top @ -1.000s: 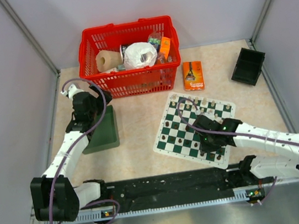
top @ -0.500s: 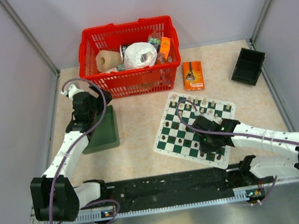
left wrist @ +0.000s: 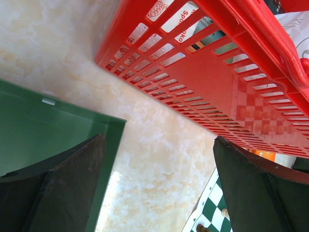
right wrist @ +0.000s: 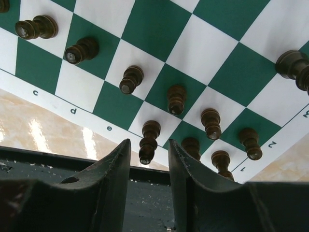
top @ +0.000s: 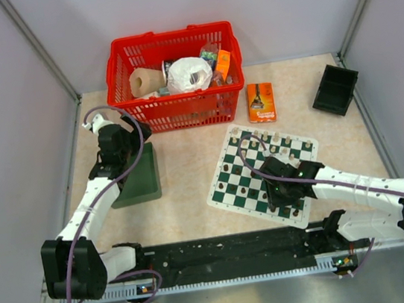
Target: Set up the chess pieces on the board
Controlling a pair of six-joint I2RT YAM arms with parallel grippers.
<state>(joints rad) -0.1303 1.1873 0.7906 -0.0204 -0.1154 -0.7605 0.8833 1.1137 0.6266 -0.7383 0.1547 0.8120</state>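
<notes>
board [right wrist: 212, 14] lettered c d e, dark pieces [right wrist: 176, 99]

Board [top: 221, 192]: 1. Red basket [top: 169, 37]: 1. Green tray [top: 140, 179]: 1. Black tray [top: 335, 89]: 1. Orange box [top: 260, 102]: 1.

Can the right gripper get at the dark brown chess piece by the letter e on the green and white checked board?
Probably yes: the open right gripper has that dark brown chess piece right at the gap between its fingers, nothing between.
</notes>
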